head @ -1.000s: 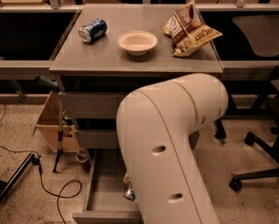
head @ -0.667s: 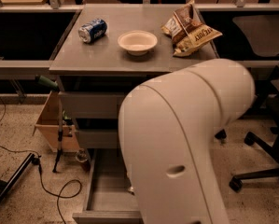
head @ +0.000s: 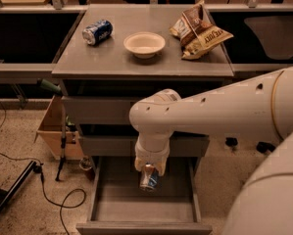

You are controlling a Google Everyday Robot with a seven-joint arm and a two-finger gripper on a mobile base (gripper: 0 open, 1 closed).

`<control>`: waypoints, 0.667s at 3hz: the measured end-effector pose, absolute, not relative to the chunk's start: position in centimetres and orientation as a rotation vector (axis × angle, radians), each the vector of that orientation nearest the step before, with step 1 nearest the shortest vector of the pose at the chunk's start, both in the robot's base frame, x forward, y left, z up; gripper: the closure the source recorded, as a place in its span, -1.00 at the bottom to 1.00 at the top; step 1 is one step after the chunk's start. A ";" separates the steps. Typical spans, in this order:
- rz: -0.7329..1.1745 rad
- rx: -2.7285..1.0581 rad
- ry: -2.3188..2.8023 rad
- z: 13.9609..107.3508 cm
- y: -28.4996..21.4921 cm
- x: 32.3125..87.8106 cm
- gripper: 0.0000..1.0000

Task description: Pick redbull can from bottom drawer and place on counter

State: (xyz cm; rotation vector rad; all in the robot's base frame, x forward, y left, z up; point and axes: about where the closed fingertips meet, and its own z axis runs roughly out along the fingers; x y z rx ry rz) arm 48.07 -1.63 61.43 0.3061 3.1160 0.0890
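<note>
The bottom drawer (head: pixel 111 212) stands pulled open at the foot of the grey cabinet, its flat floor bare. My gripper (head: pixel 149 174) hangs from the white arm over the drawer's back part, pointing down. It is shut on the redbull can (head: pixel 149 178), a slim blue-and-silver can held upright-tilted above the drawer floor. The counter (head: pixel 136 62) is the grey cabinet top above, well above the gripper.
On the counter lie a wider dark-blue soda can (head: pixel 97 32) on its side, a white bowl (head: pixel 144 44) and a snack bag (head: pixel 200 30). A cardboard box (head: pixel 55 131) and cables lie on the floor at the left. Two closed drawer fronts sit above the open one.
The arm has swung out of the camera's way and now reaches down from the right. The gripper and the can it holds, hidden before, are now in view over the drawer.
</note>
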 end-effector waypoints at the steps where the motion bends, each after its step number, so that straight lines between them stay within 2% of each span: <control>1: 0.092 0.306 3.114 61.4 -1.6 48.1 1.00; 2: 0.130 0.305 3.093 62.0 -1.7 48.3 1.00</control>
